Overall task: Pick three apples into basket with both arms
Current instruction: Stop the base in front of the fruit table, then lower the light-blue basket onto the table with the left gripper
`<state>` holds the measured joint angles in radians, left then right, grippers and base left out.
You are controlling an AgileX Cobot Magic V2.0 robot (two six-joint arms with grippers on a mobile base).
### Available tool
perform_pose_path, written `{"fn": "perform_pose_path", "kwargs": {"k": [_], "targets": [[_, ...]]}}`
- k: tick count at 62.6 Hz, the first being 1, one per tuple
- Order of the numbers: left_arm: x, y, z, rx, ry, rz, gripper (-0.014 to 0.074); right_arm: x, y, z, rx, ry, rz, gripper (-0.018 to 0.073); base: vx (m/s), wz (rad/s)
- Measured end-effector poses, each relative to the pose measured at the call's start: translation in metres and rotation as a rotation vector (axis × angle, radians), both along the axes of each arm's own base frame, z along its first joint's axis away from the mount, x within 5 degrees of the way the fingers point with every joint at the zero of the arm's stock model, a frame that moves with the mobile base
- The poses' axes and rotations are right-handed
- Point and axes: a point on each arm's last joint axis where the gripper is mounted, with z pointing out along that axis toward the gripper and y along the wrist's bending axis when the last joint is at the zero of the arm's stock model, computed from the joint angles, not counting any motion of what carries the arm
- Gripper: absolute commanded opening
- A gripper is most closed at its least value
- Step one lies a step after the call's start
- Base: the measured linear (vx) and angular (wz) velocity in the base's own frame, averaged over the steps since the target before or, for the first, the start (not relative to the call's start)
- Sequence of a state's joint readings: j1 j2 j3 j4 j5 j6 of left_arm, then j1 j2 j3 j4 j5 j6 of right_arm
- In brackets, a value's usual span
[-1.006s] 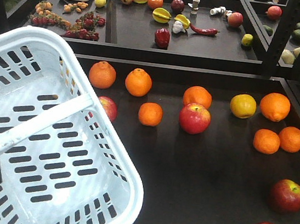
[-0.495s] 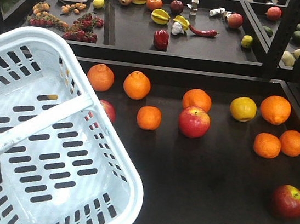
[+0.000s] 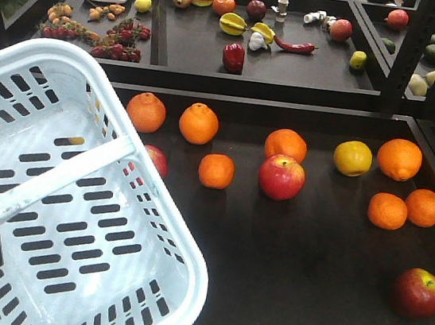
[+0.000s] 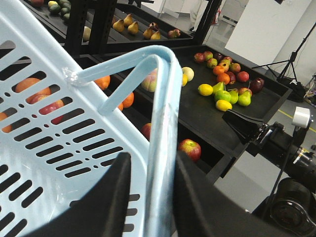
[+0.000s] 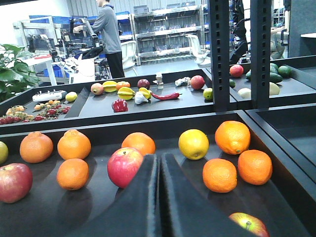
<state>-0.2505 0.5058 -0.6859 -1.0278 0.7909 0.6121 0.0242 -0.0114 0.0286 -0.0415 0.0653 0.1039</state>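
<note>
Pale blue basket (image 3: pixel 131 271) at left, its handle (image 4: pixel 160 123) pinched between left gripper (image 4: pixel 152 165) fingers. Right gripper (image 5: pixel 159 197) fingers pressed together (nothing held) over black tray (image 3: pixel 302 254). Dark red apples (image 3: pixel 419 291) loose at tray's near right corner, outside basket.

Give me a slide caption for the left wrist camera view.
Left gripper clamps the pale blue basket by its handle, with a loaded fruit tray beyond.

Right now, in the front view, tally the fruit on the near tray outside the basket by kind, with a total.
Oranges: 7
Apples: 4, one partly behind the basket
Yellow citrus: 1
Total: 12
</note>
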Motion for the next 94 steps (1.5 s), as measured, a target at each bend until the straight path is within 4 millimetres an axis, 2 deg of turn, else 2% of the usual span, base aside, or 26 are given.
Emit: {"fn": "perform_pose_path", "kwargs": {"k": [94], "targets": [[0.0025, 0.0013, 0.0036, -0.04, -0.014, 0.033, -0.0006, 0.0, 0.0, 0.0, 0.0, 0.0, 0.0, -0.0005, 0.0, 0.0]]}}
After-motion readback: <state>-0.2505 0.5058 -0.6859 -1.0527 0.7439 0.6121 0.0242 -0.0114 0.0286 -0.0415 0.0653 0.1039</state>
